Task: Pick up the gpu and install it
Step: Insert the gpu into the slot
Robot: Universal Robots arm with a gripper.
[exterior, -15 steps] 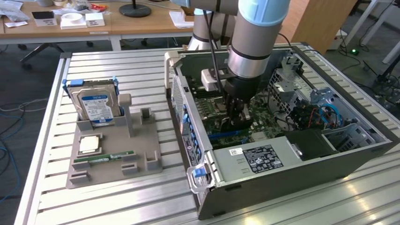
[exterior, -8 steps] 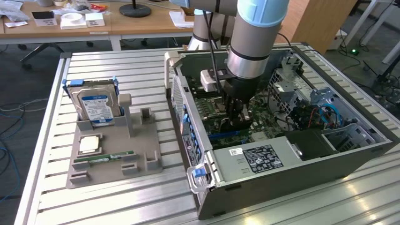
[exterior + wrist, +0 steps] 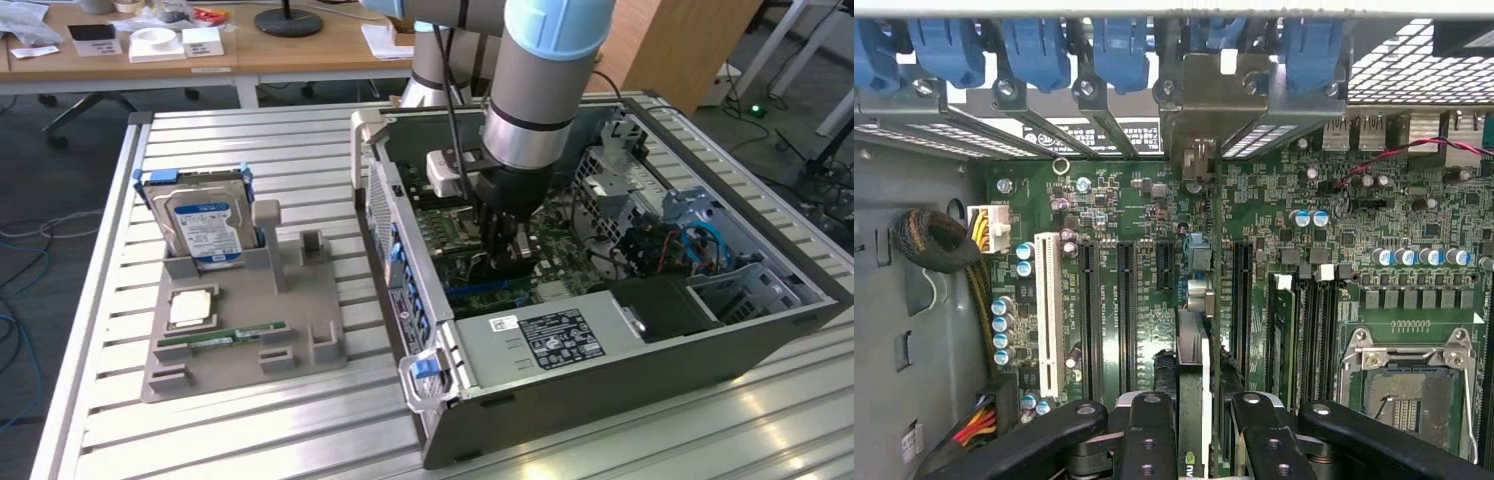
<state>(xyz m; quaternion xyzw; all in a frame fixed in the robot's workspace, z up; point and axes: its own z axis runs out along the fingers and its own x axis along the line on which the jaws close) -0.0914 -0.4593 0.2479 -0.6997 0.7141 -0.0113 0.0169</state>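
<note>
In the exterior view, the grey robot arm with pale blue joints (image 3: 541, 90) reaches down into the open black-and-silver computer case (image 3: 601, 330) lying on the slatted aluminium table (image 3: 267, 440). Its black gripper (image 3: 507, 262) sits low over the green motherboard (image 3: 467, 265). At nine o'clock from the case stands a grey plastic parts holder (image 3: 240, 330) carrying a silver hard drive with blue label (image 3: 203, 225) and a slim green RAM stick (image 3: 220, 338).

In the wrist view, the gripper (image 3: 1194, 425) is clenched on the thin dark gpu card (image 3: 1194, 370) – seen edge-on, upright between the black fingers (image 3: 1146, 435), directly over a long black expansion slot (image 3: 1126, 315) area. Its metal bracket (image 3: 1219, 100) stands at twelve o'clock, against the case's rear slots.
</note>
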